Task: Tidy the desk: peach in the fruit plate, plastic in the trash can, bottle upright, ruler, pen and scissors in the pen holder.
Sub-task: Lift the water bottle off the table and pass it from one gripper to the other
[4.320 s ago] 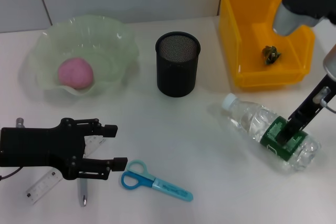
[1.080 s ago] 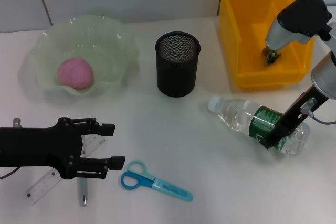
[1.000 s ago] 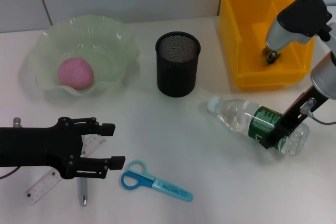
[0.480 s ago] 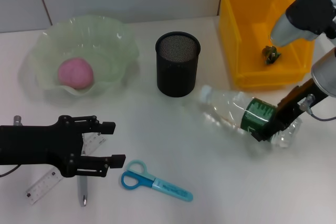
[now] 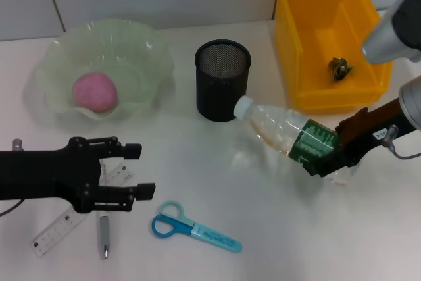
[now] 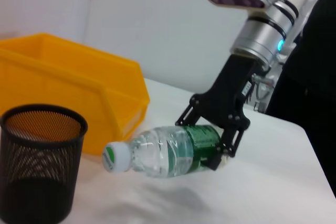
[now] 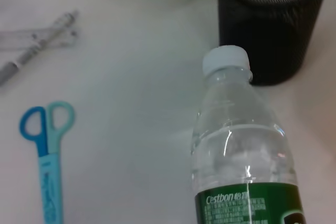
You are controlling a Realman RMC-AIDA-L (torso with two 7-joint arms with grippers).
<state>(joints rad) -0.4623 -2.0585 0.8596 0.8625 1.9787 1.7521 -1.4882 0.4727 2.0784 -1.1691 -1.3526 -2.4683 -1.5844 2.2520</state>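
Currently, bottle: the bottle (image 5: 289, 137) is held off the desk (image 5: 263, 228), tilted, its white cap (image 5: 244, 106) raised toward the pen holder (image 5: 223, 79) and its base low toward the robot's right.
Long axis: it runs slantwise from the cap, just beside the pen holder's foot in the head view, down to the gripped end; far from vertical, so by my reading the coming move is more rotation until the base faces the desk.
Right gripper: the right gripper (image 5: 327, 156) has its fingers clamped across the green label (image 6: 202, 148) near the base, so the cap end sticks out free from the fingers.
Nearer arm: the right arm has the bottle; the left gripper (image 5: 135, 170) hangs low over the desk well apart from it, fingers spread with nothing between them.
Surface: bare white desk lies under and in front of the bottle, enough room to stand it, I judge.
Room: the yellow trash can (image 5: 296, 64) sits close behind, a risk for a swinging cap.
Others: scissors (image 5: 194, 227), ruler (image 5: 62, 225) and pen (image 5: 103, 236) lie near the left gripper; the peach (image 5: 95, 91) sits in the fruit plate (image 5: 151, 51).
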